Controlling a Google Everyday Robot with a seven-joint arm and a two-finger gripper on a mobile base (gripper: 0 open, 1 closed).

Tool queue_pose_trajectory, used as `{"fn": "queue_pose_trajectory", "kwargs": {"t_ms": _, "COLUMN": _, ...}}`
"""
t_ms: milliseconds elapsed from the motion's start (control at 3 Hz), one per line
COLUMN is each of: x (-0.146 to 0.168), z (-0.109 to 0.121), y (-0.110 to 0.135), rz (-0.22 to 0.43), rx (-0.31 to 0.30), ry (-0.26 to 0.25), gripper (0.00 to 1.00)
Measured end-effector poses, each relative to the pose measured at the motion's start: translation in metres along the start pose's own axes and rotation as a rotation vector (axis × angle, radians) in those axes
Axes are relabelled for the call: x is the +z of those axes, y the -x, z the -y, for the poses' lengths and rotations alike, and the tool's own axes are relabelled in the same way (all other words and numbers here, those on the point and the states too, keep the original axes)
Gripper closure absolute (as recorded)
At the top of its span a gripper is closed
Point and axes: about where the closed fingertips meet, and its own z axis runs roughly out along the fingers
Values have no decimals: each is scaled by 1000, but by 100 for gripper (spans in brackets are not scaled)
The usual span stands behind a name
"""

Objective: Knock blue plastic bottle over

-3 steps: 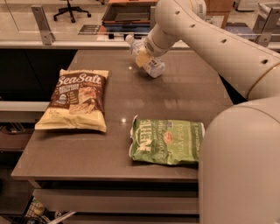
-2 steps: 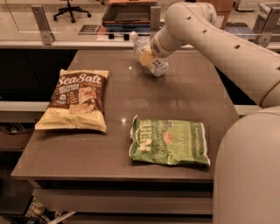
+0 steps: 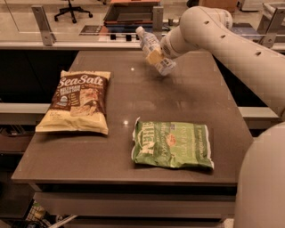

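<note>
The blue plastic bottle (image 3: 149,43) is small and clear, with a white cap and a pale label. It is at the far middle of the brown table (image 3: 178,102), tilted with its cap to the upper left and its base low over the tabletop. My gripper (image 3: 156,58) reaches in from the right on the white arm (image 3: 209,31). It is shut on the bottle's lower half, and a yellowish fingertip (image 3: 154,57) lies across the front of the bottle.
A Sea Salt snack bag (image 3: 78,101) lies flat at the left of the table. A green snack bag (image 3: 171,144) lies flat at the front middle. Behind the table runs a counter with metal posts (image 3: 42,24), and a dark tray (image 3: 129,13) stands beyond it.
The arm has shifted slightly to the right and up with the bottle. The bottle stays tilted, its cap now higher. Both snack bags have not moved.
</note>
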Motion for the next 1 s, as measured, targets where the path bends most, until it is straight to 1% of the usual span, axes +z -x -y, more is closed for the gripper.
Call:
{"fn": "queue_pose_trajectory", "kwargs": {"t_ms": 333, "x": -16, "z": -5, "y": 5, "rz": 87, "rx": -51, "ry": 16, "gripper": 100}}
{"fn": "queue_pose_trajectory", "kwargs": {"t_ms": 667, "x": -36, "z": -13, "y": 8, "rz": 151, "rx": -98, "ry": 8, "gripper": 100}}
{"fn": "queue_pose_trajectory", "kwargs": {"t_ms": 1000, "x": -48, "z": -14, "y": 12, "rz": 186, "rx": -134, "ry": 8, "gripper": 100}}
